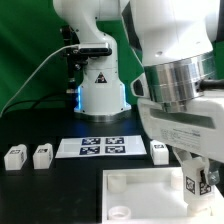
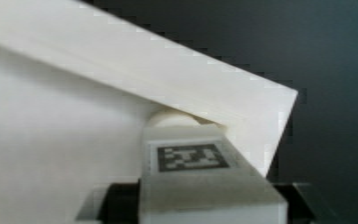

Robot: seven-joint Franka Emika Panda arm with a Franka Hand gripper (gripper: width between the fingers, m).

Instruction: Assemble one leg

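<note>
My gripper (image 1: 197,186) is shut on a leg (image 1: 192,183), a small white block with a square marker tag, and holds it over the exterior view's right part of the large white tray-like piece (image 1: 140,188). In the wrist view the held leg (image 2: 192,160) sits between my dark fingers (image 2: 115,203), tag facing the camera. Its far end meets a corner of the tray-like piece (image 2: 87,110); whether it sits in a socket is hidden. Three more legs lie on the black table: two at the exterior view's left (image 1: 14,156) (image 1: 41,155) and one at its right (image 1: 158,151).
The marker board (image 1: 103,146) lies flat between the loose legs, behind the tray-like piece. The robot's white base (image 1: 100,90) stands at the back, with a green backdrop and cables behind it. The black table edge meets the green backdrop.
</note>
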